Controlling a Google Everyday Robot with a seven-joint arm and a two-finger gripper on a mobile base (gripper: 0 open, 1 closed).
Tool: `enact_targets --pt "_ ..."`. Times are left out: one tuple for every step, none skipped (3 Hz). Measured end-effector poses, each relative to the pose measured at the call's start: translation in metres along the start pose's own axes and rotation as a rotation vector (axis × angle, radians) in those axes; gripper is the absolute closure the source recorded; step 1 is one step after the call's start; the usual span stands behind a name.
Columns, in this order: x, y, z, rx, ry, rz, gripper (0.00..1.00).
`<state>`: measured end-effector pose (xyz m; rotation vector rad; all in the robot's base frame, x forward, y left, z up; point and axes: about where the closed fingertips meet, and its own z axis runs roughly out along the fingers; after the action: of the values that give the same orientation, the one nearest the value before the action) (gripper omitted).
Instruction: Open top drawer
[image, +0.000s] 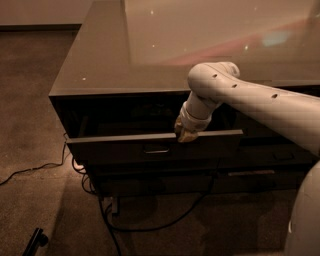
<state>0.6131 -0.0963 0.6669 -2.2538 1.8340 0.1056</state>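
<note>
The top drawer (115, 149) stands partway out under the bench (125, 65) top — dark grey flat front, small centred bar handle (156, 149). The gripper (186, 134) sits at its upper edge — grip cannot be told.

One pale arm (265, 97) reaching in from the right, gripper (186, 134) pointing down.
The arm runs leftward from the view's right edge, bends sharply at a rounded joint (212, 79) and drops through a ribbed wrist (196, 115); the gripper sits just below, near mid-view.
</note>
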Motion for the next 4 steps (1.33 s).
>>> enact_targets --pt "-0.0011 -0.0007 -0.0052 0.0 0.0 0.0 0.59" --pt "-0.0011 -0.0007 -0.0052 0.0 0.0 0.0 0.36" --pt "-0.0011 -0.0007 -0.0051 0.0 0.0 0.0 0.12" --pt "-0.0011 -0.0007 -0.0051 0.0 0.0 0.0 0.0"
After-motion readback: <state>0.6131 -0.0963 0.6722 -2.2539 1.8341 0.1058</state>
